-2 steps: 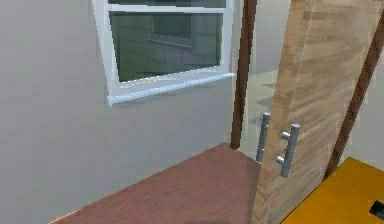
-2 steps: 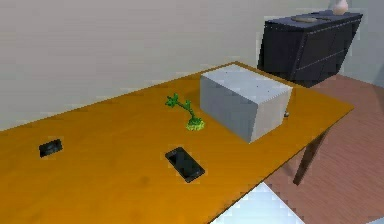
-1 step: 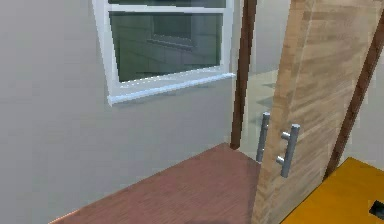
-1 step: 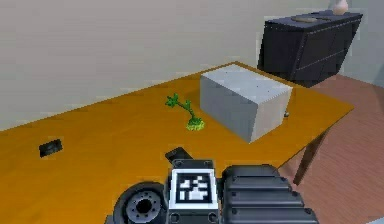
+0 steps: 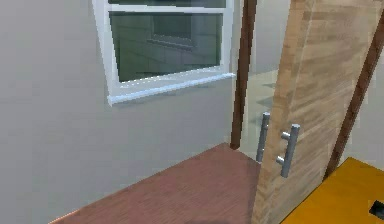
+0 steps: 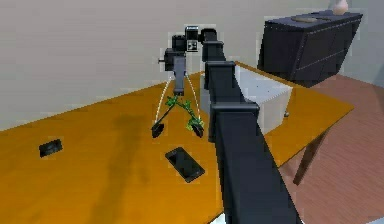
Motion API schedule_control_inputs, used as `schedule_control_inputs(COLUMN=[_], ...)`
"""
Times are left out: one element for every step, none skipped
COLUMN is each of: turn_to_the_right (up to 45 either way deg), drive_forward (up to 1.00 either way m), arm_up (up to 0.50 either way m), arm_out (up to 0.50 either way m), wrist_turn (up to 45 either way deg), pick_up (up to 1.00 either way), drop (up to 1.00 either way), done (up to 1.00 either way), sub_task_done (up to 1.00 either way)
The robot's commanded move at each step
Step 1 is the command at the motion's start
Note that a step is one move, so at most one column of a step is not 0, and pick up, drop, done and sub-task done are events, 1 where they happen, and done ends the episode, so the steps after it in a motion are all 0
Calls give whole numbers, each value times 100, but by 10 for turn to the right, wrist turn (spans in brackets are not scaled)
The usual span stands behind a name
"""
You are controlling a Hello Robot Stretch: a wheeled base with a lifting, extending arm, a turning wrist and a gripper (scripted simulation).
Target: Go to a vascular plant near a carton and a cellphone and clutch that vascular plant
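The orange counter (image 6: 90, 165) spans the arm side view's lower half, with a dark cabinet (image 6: 310, 45) at upper right and a white carton (image 6: 265, 100) just right of my arm (image 6: 235, 130). A black cellphone (image 6: 184, 163) lies at lower centre. Just above it, the green plant (image 6: 182, 103) shows at my gripper (image 6: 178, 127); I cannot tell whether the gripper holds it.

The robot's dark, square-sectioned arm (image 6: 236, 140) was built of stepped segments. Two small white squares (image 6: 192, 35) with black marks capped it, beside the dark-bodied hand (image 6: 178, 127) with two thin, dark-tipped fingers (image 6: 165, 105).
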Motion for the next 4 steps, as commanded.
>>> schedule_control_inputs(turn_to_the_right=[0,0,0,0], drive_forward=[0,0,0,0], arm_up=[0,0,0,0], arm_out=[0,0,0,0], wrist_turn=[450,450,450,450], pick_up=[0,0,0,0], drop=[0,0,0,0], done=[0,0,0,0], sub_task_done=[0,0,0,0])
